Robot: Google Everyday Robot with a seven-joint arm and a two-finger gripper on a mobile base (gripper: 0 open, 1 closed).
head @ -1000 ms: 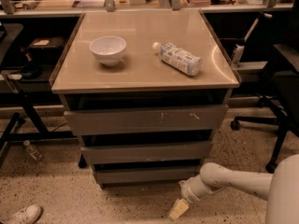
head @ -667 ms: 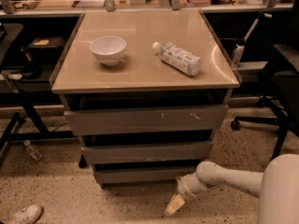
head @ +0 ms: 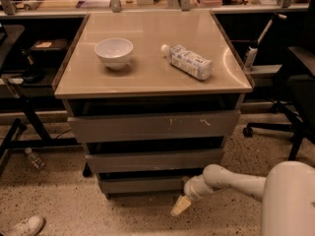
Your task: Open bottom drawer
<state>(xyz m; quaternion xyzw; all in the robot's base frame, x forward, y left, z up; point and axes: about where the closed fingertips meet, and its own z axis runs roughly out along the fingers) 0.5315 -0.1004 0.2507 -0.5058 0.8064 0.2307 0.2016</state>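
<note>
The cabinet has three stacked drawers. The bottom drawer (head: pixel 142 184) is the lowest, a short grey-brown handleless front just above the floor, and it looks closed. Above it are the middle drawer (head: pixel 152 161) and the tall top drawer (head: pixel 152 126) with white scratch marks. My gripper (head: pixel 180 206) hangs low at the end of the white arm (head: pixel 231 181), just in front of and below the bottom drawer's right end, its tip pointing down-left toward the floor.
A white bowl (head: pixel 114 52) and a lying plastic bottle (head: pixel 188 61) rest on the cabinet top (head: pixel 147 77). A black stand (head: pixel 29 127) is at left, an office chair base (head: pixel 275 127) at right. A small bottle (head: pixel 34 159) and a shoe (head: pixel 22 227) lie on the speckled floor.
The arm and gripper have moved left, closer to the bottom drawer's right end. The drawers have not moved.
</note>
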